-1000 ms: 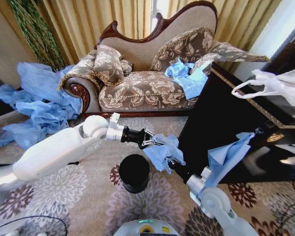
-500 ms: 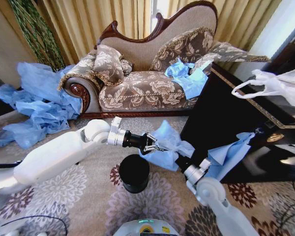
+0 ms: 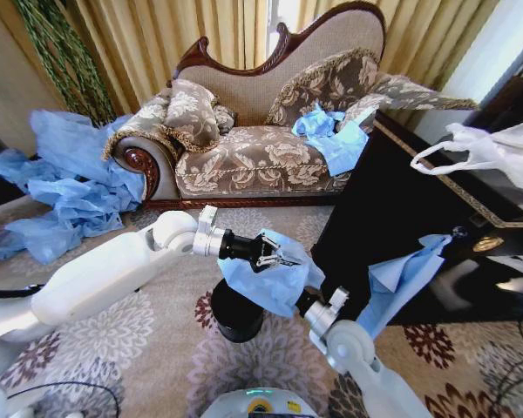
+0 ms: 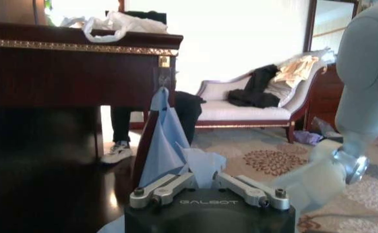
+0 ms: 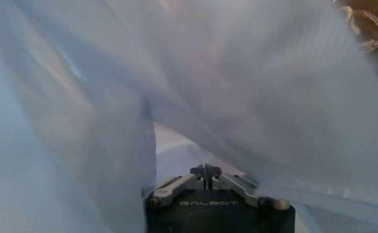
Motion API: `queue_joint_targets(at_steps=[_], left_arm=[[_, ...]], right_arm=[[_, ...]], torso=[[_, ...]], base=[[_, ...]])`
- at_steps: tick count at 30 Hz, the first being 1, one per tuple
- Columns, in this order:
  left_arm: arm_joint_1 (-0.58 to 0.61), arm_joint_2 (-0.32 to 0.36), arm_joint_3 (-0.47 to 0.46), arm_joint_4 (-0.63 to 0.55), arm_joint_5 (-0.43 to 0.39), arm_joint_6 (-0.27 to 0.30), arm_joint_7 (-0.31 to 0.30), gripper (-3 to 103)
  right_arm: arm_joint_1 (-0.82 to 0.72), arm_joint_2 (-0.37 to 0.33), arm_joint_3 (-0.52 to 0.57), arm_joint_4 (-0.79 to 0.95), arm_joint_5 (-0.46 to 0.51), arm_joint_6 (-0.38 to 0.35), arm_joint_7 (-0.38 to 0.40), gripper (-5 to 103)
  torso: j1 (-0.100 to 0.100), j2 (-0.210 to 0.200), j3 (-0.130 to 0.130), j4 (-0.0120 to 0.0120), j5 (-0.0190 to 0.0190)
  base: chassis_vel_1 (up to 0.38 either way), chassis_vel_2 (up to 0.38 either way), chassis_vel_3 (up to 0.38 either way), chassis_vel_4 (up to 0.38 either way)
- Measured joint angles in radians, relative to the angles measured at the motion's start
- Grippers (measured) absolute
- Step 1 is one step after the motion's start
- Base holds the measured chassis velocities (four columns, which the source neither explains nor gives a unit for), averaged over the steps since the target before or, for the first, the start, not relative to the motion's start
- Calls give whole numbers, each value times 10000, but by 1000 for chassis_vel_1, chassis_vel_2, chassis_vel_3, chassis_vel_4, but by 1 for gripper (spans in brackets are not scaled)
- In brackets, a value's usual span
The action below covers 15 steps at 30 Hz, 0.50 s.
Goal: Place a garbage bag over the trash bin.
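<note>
Floral carpet (image 3: 148,335) carries the bin (image 3: 235,315), upright between both arms. Left end effector (image 3: 270,258) grasps the bag (image 3: 270,280) by its upper edge; the bag hangs over the bin's far-right rim, touching or just above it. Right end effector (image 5: 205,175), under the bag, is clenched on its film, as the right wrist view shows up close; the left wrist view instead shows another blue bag (image 4: 166,145) hanging from the dark counter (image 4: 59,73).
</note>
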State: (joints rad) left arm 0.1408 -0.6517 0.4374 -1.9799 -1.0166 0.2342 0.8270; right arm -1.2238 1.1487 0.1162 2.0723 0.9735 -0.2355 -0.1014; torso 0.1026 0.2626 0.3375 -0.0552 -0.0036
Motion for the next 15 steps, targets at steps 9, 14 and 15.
queue_joint_targets(at_steps=[9, 14, 15], left_arm=[[-578, -322, 8, -160, -783, 139, -442, 0], [-377, -215, -42, -240, -837, 182, -522, 0], [-218, -151, -80, -276, -762, 180, -527, 0]], right_arm=[[-116, 135, -174, -619, -419, 5, 7, 0], [-260, 119, 15, -421, -492, 69, -23, 0], [-255, 99, 88, -329, -486, 69, -19, 0]], torso=[[0, 0, 0, -3, 3], [0, 0, 0, -2, 3], [0, 0, 0, 0, -2]], base=[[0, 0, 0, 0], [0, 0, 0, 0], [0, 0, 0, 0]])
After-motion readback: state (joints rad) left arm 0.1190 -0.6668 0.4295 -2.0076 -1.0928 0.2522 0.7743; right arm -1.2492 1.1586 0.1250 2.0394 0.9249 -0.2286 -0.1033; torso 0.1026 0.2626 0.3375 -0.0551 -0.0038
